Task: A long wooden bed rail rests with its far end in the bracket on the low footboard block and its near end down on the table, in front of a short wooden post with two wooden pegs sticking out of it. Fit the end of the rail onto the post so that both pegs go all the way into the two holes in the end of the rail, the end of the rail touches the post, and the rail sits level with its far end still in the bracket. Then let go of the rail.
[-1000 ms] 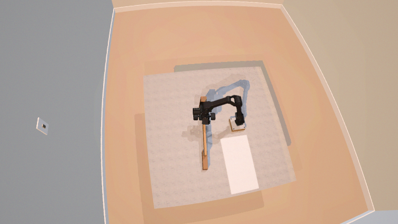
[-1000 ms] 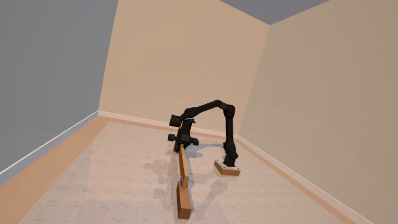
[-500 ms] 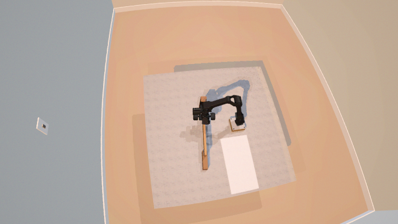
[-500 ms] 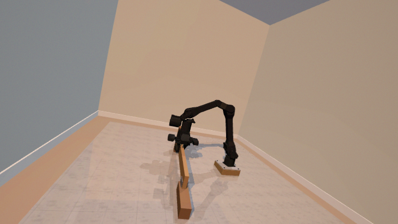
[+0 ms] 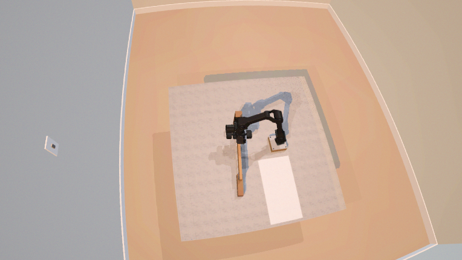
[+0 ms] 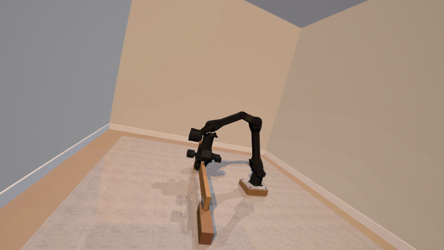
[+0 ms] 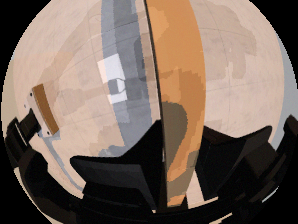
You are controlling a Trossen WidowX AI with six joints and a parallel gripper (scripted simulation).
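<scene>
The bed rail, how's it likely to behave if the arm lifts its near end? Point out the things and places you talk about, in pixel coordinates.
The wooden bed rail (image 5: 239,159) (image 6: 204,186) (image 7: 181,55) is probably stiff, being straight and solid-looking. Narrow and standing on edge, it might tip sideways without the pincer (image 7: 170,123) around it.

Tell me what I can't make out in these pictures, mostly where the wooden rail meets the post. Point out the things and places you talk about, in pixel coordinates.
- Both pegs and their holes: hidden behind the black metal arm, top and exterior views.
- Lower part of the upright wooden post (image 5: 238,113): covered by the arm, top view.
- Near end of the long orange wooden rail (image 5: 239,161) (image 6: 204,184) (image 7: 181,60): behind the jaws, wrist view.
</scene>
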